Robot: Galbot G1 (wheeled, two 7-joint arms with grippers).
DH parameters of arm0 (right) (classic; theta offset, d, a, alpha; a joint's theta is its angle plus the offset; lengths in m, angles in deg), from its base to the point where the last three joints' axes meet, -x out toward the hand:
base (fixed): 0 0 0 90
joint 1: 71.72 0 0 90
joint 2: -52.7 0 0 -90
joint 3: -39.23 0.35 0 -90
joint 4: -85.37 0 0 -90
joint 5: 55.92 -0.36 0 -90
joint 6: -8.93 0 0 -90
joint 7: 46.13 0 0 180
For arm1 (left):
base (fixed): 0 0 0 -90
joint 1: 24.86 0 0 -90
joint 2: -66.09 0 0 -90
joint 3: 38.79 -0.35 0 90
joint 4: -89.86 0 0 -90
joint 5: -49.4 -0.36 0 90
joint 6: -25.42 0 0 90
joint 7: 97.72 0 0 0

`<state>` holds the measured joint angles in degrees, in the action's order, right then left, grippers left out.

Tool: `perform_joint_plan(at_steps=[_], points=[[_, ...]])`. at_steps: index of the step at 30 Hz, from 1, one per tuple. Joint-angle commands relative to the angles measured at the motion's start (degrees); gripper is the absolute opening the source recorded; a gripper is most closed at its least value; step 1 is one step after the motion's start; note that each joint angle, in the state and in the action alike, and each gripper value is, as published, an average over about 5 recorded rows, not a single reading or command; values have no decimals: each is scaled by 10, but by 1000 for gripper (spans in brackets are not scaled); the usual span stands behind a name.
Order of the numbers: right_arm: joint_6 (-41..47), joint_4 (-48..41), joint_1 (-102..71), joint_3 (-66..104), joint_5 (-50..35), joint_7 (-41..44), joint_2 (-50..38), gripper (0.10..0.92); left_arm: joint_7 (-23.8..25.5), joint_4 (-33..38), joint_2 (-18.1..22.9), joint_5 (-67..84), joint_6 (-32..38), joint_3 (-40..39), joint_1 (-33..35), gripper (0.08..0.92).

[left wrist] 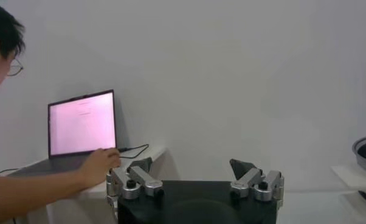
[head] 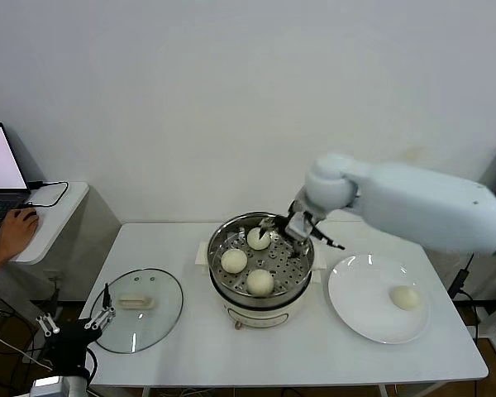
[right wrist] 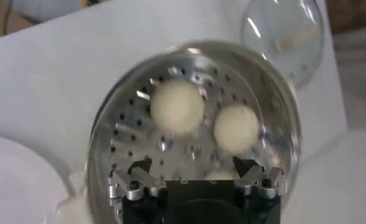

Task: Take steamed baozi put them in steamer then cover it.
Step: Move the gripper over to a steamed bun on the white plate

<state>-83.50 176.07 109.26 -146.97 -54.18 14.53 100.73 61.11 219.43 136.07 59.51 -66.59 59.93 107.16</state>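
Left gripper (head: 99, 318), nearest item: parked well above the front left edge of the surface (head: 190, 356), fingers wide and empty, just beside the cover (head: 138, 308).

Surface: white, carrying everything below.

Right arm (head: 422, 203): reaches in from the right over the steamer (head: 260, 271).

Steamer: central, uncovered; perforated tray holds three steamed baozi (head: 234, 261).

Plate (head: 355, 310): right of the steamer, bearing the fourth bun (head: 405, 298).

Cover: flat on the surface, left of the steamer, handle up.

Right gripper (head: 291, 228): above the tray's rear right, fingers spread wide, holding nothing.

Step in hand, by judgement: clearing the pot after a placement. Lift straight up before swinging to the plate, so the fingers brush no seated bun or rim.
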Motion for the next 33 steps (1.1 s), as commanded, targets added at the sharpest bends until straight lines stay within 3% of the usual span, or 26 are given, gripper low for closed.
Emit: perform_joint_plan(at_steps=[1, 6, 14, 22, 33], points=[[182, 29, -13, 46, -21, 13, -175, 823, 0, -4, -11, 1, 0, -6, -4, 823], [176, 24, -93, 91, 17, 15, -242, 823, 0, -9, -18, 2, 0, -15, -11, 823], [146, -30, -358, 308, 88, 23, -291, 822, 2, -15, -26, 0, -1, -25, -15, 823], [120, -77, -533, 455, 143, 31, -275, 823, 4, -16, -28, -2, -3, -26, -11, 823], [109, -154, -577, 489, 194, 21, -217, 823, 4, -16, -25, -3, -3, -19, -4, 823]])
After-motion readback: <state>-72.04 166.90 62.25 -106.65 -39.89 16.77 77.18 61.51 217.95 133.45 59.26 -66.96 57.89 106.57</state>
